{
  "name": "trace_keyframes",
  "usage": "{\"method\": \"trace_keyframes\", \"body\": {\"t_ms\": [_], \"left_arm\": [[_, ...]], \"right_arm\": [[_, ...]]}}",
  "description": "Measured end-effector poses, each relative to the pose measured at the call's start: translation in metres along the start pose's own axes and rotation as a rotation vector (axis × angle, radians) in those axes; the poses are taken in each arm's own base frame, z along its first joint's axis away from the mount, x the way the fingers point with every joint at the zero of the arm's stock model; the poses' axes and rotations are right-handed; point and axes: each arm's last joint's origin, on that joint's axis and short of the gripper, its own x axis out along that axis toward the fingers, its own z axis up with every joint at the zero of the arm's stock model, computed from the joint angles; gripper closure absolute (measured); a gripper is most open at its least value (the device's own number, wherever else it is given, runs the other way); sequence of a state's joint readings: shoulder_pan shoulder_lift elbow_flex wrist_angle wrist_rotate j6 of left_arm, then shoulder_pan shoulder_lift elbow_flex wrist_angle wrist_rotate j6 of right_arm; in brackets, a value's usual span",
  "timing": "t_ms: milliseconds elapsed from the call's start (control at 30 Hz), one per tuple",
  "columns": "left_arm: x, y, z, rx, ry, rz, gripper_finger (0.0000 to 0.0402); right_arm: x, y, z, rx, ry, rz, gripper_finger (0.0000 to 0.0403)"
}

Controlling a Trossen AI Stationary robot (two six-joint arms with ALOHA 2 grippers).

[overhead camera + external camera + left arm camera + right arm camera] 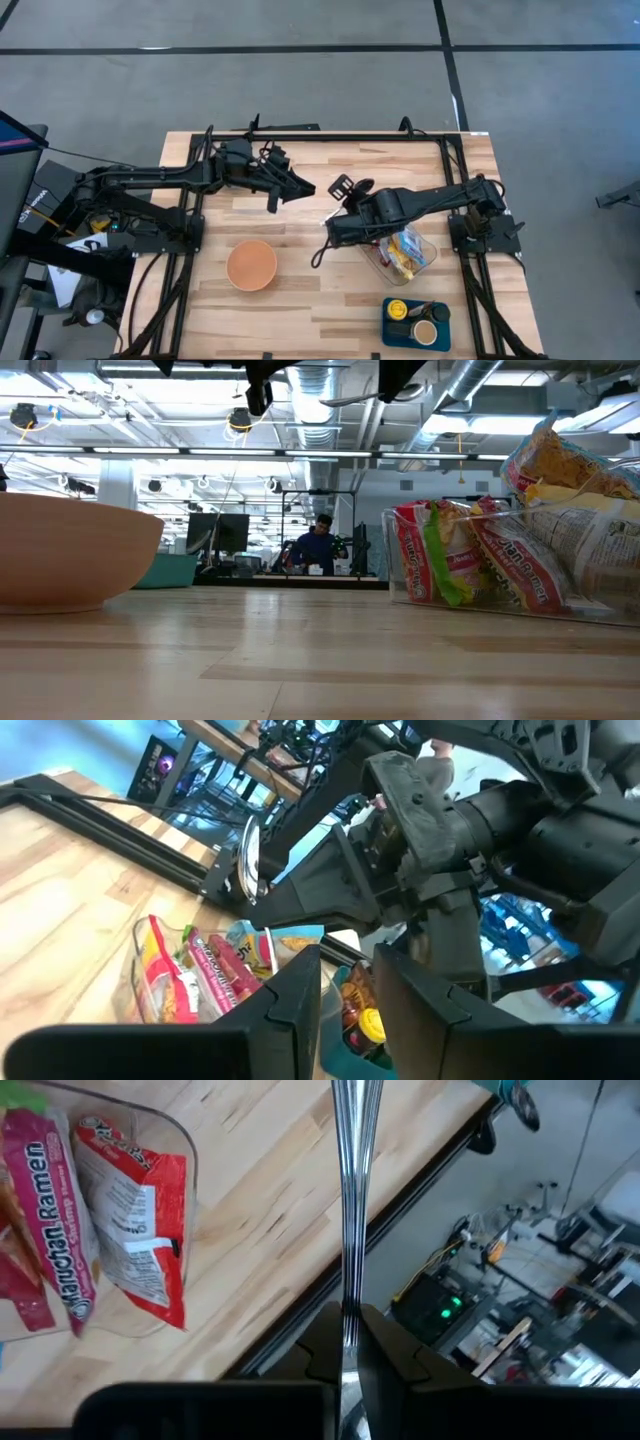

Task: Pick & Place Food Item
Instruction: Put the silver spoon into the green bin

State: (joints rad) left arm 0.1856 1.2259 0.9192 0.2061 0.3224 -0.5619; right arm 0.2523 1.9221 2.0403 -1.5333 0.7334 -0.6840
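Observation:
Ramen packets stand in a clear tub that rests on the wooden table, right of centre. An orange bowl sits on the table toward the near left. My right gripper hovers between the bowl and the tub, shut on a thin shiny metal utensil. My left gripper is raised at the table's middle and points level toward the right arm. It is open by a narrow gap, with nothing between its fingers. My right gripper pinches the utensil's thin stem between its two fingers. The stem runs straight out ahead along the fingers. The utensil is lifted clear of the table, slanting downward, and its broad oval free end hangs in the air.
A blue tray with small jars sits at the near right corner. Black frame rails run along the table's far and side edges. A person sits in the room beyond the table. Bare wood lies between the bowl and the tub.

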Motion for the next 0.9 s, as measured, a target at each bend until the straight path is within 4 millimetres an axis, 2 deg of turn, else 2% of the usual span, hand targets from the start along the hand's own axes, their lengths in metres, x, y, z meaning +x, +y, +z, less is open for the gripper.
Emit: {"method": "trace_keyframes", "body": {"t_ms": [133,400,600,900], "left_arm": [[0.000,0.000,-0.001,-0.021,0.022,-0.019,0.0311],[-0.001,0.002,-0.014,0.007,0.206,-0.100,0.0311],[-0.003,0.007,-0.022,0.022,0.271,-0.033,0.0311],[-0.003,0.013,-0.020,-0.007,0.198,0.132,0.0311]], "right_arm": [[0.000,0.000,-0.001,0.072,0.007,0.004,0.0390],[0.003,-0.002,-0.003,0.231,0.020,0.000,0.0390],[0.006,-0.005,-0.005,0.312,0.038,-0.023,0.0390],[0.006,-0.005,-0.006,0.320,0.040,-0.022,0.0390]]}}
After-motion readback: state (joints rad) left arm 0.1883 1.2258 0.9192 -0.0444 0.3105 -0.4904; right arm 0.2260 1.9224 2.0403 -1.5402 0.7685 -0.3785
